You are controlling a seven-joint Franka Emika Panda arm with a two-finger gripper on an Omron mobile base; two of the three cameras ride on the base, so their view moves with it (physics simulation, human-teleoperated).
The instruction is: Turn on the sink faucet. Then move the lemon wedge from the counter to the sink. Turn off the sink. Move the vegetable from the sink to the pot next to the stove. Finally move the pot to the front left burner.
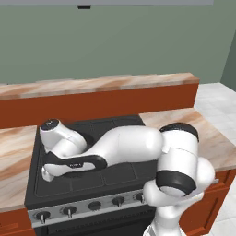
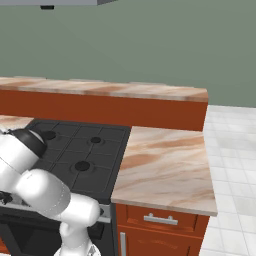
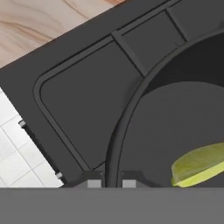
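Observation:
In the hand view my gripper (image 3: 111, 183) is shut on the pot (image 3: 127, 113), its two tips straddling the thin dark rim. The pot is round and black, and it hangs over or rests on the black stove (image 3: 83, 100); I cannot tell which. Inside the pot lies the lemon wedge (image 3: 199, 164), small and yellow-green, partly cut off by the view's right edge. In the left base view my arm stretches across the stove (image 1: 106, 124), with the hand low at its front left and the pot hidden behind it. The sink and the sink faucet are out of view.
Marbled counter (image 2: 165, 165) flanks the stove on the right, and more counter (image 1: 14, 156) lies to its left. A raised ledge (image 1: 101, 85) runs behind. Black knobs (image 1: 94, 205) line the silver front panel. White floor tiles (image 3: 17, 148) show past the stove's edge.

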